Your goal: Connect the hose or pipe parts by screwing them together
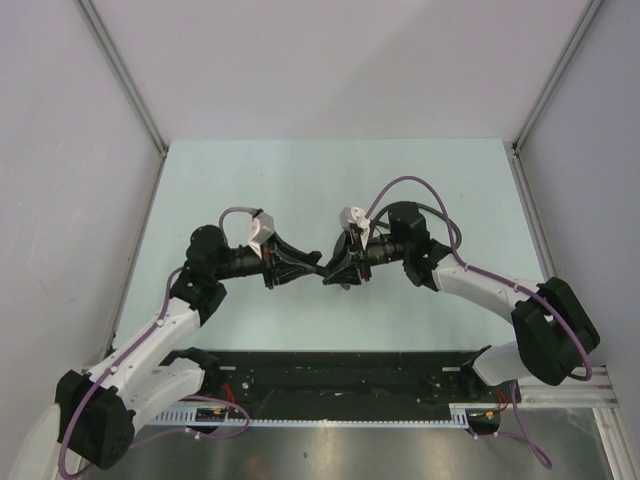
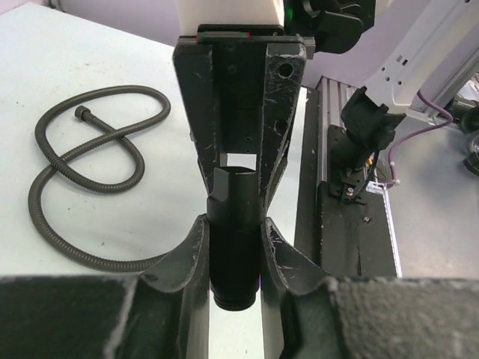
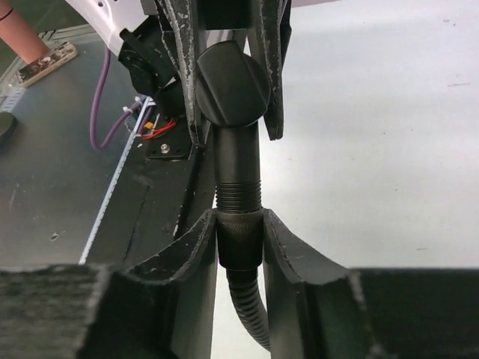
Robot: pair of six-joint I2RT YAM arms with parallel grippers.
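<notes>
No text, label, brand or number can be read in any view. The hose (image 2: 31, 200) and the black fitting (image 2: 233, 247) show plain dark surfaces; the white block (image 1: 258, 232) on the left wrist is too small to tell.

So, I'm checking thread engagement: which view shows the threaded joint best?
Right wrist: the threaded joint sits centred and close, threads exposed. Top external shows only a dark speck; left wrist shows just the pipe body.

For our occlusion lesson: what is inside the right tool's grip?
A black knurled hose fitting between its fingers, meeting a black threaded pipe; thread inside the fitting is hidden.
</notes>
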